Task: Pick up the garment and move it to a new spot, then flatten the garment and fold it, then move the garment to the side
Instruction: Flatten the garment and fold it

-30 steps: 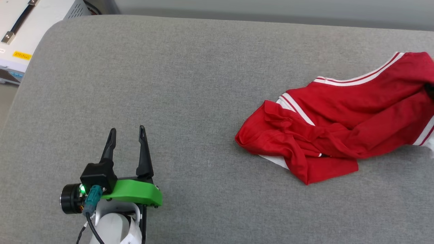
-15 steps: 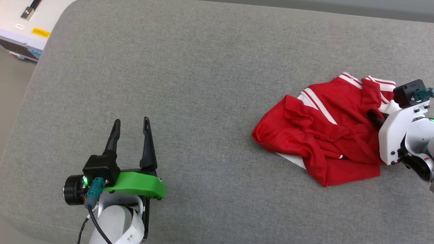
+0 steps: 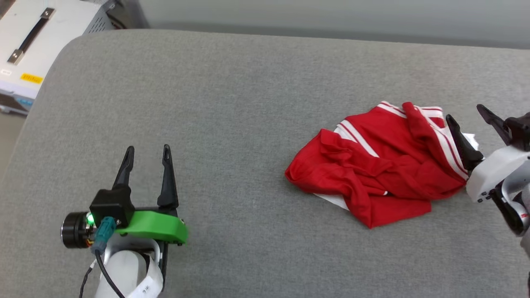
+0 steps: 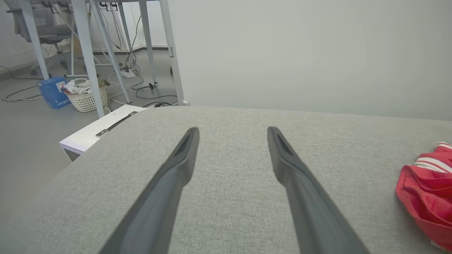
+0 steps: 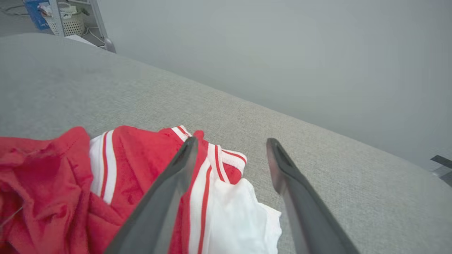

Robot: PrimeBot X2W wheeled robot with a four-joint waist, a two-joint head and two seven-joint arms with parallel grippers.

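The garment, a bright red T-shirt with white sleeves and striped trim, lies crumpled right of centre on the grey cushion. My right gripper stands open well above the shirt's right edge, nothing between its fingers; in the right wrist view the garment lies under the right gripper, a white sleeve below the gap. At the lower left my left gripper is open and far from the shirt. The left wrist view shows the left gripper over bare cushion and the garment at the right edge.
A white case with a dark handle stands off the cushion's far left corner. Table legs, cables and a white basket stand on the floor beyond. The cushion's rounded far edge meets a pale wall.
My right gripper has opened and let go of the garment, which now lies bunched on the cushion. The head camera has shifted between frames. The left arm has stayed where it was.
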